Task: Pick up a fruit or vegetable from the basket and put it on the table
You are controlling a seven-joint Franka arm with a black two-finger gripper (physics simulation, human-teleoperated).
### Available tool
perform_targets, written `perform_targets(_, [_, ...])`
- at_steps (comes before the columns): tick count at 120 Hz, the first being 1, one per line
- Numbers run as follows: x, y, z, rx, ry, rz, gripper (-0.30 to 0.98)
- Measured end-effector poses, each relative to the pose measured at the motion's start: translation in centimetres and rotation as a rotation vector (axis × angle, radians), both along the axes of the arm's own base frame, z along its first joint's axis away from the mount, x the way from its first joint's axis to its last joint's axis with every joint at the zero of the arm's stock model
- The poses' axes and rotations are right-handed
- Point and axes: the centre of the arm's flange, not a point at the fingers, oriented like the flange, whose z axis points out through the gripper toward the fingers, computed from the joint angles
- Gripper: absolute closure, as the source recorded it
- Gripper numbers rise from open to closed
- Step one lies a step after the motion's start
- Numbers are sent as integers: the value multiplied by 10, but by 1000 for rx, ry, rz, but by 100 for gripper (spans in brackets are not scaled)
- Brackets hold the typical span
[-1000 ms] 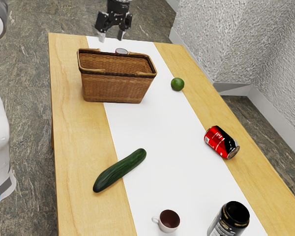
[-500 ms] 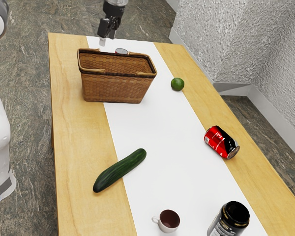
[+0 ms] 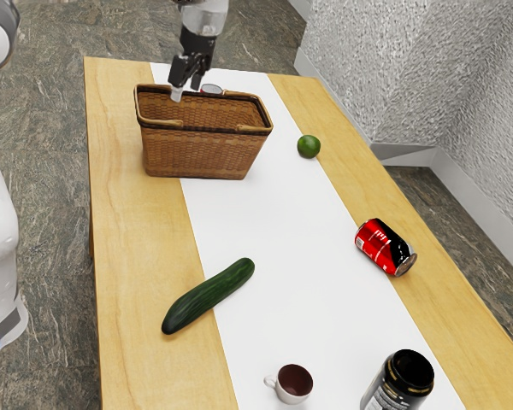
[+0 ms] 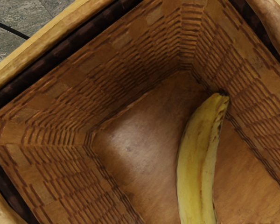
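Yellow-skinned, a banana (image 4: 198, 158) is seen lying on the floor of the wicker basket (image 3: 201, 155), one end close to a woven wall. The gripper (image 3: 186, 90) is held above the basket, tilted, its fingers parted. On the table (image 3: 128, 256), a cucumber (image 3: 209, 296), a green lime (image 3: 309, 147), a red and black can (image 3: 385, 247), a white cup (image 3: 294, 384) and a dark jar (image 3: 399, 383) are spread around, well apart from one another.

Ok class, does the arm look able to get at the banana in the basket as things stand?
Probably yes. The gripper is open, just over the uncovered basket, and nothing lies on the part of the banana in view. The walls might crowd the way down, though.
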Motion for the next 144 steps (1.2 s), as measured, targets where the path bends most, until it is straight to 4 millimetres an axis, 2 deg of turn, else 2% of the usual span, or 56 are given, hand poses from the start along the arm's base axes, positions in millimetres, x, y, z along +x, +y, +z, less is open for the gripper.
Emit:
perform_targets(30, [-4, 5, 1, 7, -26, -51, 0])
perform_targets(70, [-25, 14, 11, 11, -50, -157, 0])
perform_targets(96, [-3, 26, -20, 3, -2, -209, 0])
perform_targets(132, [14, 29, -42, -10, -8, -259, 0])
perform_targets(144, [18, 28, -55, -21, -7, -273, 0])
